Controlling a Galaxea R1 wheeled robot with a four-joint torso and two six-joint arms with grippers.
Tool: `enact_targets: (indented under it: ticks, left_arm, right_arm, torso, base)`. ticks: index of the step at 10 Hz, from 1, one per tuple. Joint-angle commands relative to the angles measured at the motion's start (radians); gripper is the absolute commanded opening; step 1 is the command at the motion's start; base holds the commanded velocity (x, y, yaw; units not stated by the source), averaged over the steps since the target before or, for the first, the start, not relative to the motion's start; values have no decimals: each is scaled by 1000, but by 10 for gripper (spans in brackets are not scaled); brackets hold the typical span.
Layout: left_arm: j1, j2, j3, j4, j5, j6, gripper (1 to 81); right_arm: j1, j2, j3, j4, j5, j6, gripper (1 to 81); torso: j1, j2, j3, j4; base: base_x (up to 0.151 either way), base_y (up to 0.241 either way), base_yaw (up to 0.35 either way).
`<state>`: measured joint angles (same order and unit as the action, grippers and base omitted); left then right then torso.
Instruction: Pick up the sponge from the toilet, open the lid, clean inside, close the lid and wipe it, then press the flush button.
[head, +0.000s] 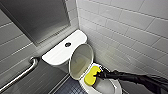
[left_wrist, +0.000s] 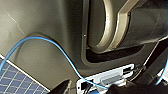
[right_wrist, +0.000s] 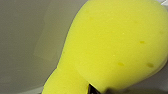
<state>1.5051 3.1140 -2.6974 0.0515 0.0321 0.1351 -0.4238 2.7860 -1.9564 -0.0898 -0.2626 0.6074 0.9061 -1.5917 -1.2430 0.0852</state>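
Sponge (head: 91, 75): yellow, held above the back rim of the open bowl of the toilet (head: 113, 88), just in front of the raised lid (head: 80, 60). Fingers (head: 100, 74) of the right arm (head: 135, 78) are clamped on the sponge's right-hand edge, and the sponge body extends from the fingertips toward the lid. In the right wrist view the sponge (right_wrist: 112, 47) sits directly ahead of the fingers, against white ceramic. The lid stands upright against the tank (head: 58, 53). Flush button (head: 68, 44): centred on the tank cover. Grab bar (head: 21, 75): on the tiled wall left of the tank.
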Motion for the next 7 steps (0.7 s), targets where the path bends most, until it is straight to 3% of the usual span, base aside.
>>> enact_targets:
  ticks: [1,4,7]
  left_arm:
    - [30,-1,4,-12,97,9,811]
    - [31,-6,4,-13,98,9,811]
    - [33,-4,4,-13,98,9,811]
  right_arm:
    - [122,121,-67,-11,-27,5,10]
    - [112,235,-177,-13,-20,3,10]
    - [18,264,-209,-15,12,-1,10]
  torso:
    - [0,0,0,0]
    - [0,0,0,0]
    - [0,0,0,0]
  base:
    - [0,0,0]
    - [0,0,0]
    - [0,0,0]
